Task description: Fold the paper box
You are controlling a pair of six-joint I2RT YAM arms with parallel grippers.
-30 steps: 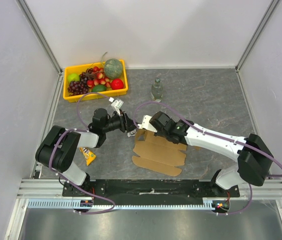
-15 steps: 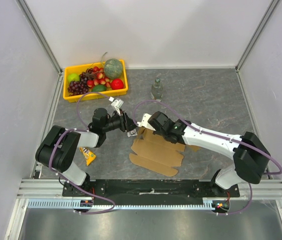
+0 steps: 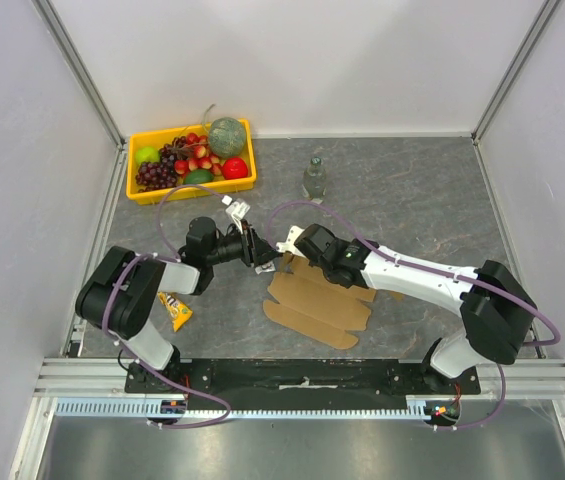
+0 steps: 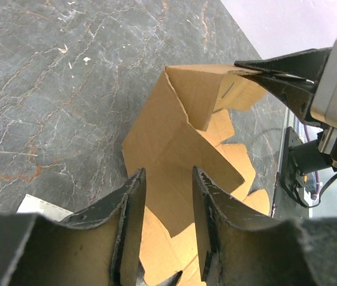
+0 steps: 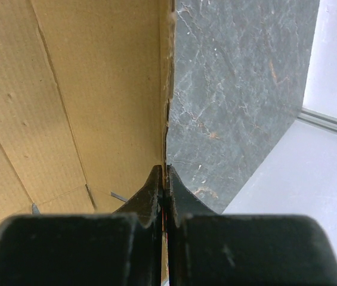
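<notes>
The paper box (image 3: 317, 300) is a flat brown die-cut sheet on the grey table, with its far-left flap raised. My right gripper (image 3: 295, 247) is shut on the edge of that raised flap; in the right wrist view the jaws (image 5: 164, 170) pinch the cardboard edge (image 5: 96, 89). My left gripper (image 3: 263, 252) is just left of the raised flap, open. In the left wrist view its fingers (image 4: 168, 176) stand apart over the sheet (image 4: 174, 137), holding nothing. The right gripper's fingertips (image 4: 269, 74) show there, pinching the flap's top corner.
A yellow tray (image 3: 194, 187) of fruit stands at the back left. A small clear bottle (image 3: 314, 178) stands behind the box. A yellow snack packet (image 3: 175, 310) lies by the left arm. A white card (image 4: 43, 207) lies under the left gripper.
The right gripper has moved the flap only slightly, and the sheet shifted a little with it. The left gripper barely moved.
</notes>
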